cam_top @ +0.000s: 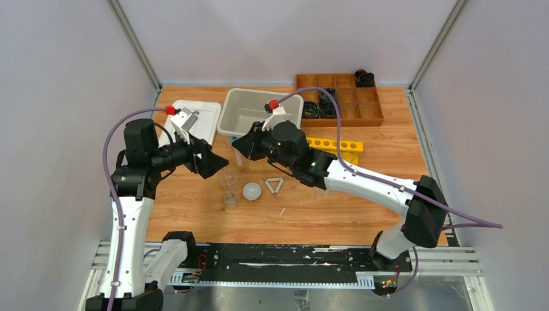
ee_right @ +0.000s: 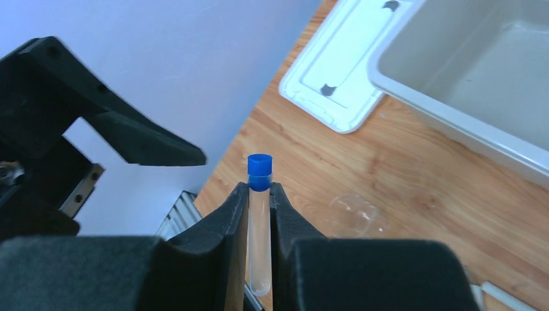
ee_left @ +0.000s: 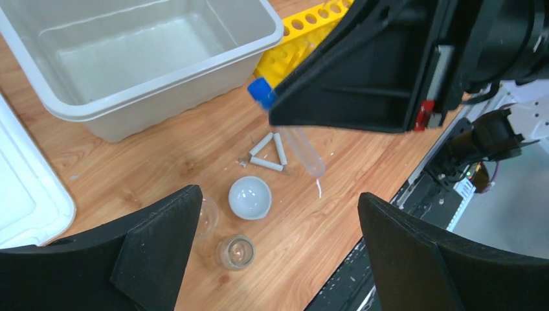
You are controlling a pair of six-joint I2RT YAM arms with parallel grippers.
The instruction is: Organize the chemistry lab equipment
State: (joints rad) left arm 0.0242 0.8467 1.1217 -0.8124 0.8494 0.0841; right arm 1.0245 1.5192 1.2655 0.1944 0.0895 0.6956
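Observation:
My right gripper (cam_top: 241,148) is shut on a blue-capped clear tube (ee_right: 259,220) and holds it above the table, in front of the grey bin. The tube also shows in the left wrist view (ee_left: 303,148), with its cap pointing toward the bin. My left gripper (cam_top: 211,162) is open and empty, hovering above two small glass beakers (cam_top: 228,179) (cam_top: 230,199). A white round dish (cam_top: 252,191) and a white triangle frame (cam_top: 274,185) lie beside them. A small thin white piece (cam_top: 282,211) lies nearer the front edge.
A grey bin (cam_top: 259,110) and a white tray (cam_top: 191,120) stand at the back. A yellow tube rack (cam_top: 333,144) lies behind my right arm. A wooden compartment box (cam_top: 340,98) holding dark rings stands at the back right.

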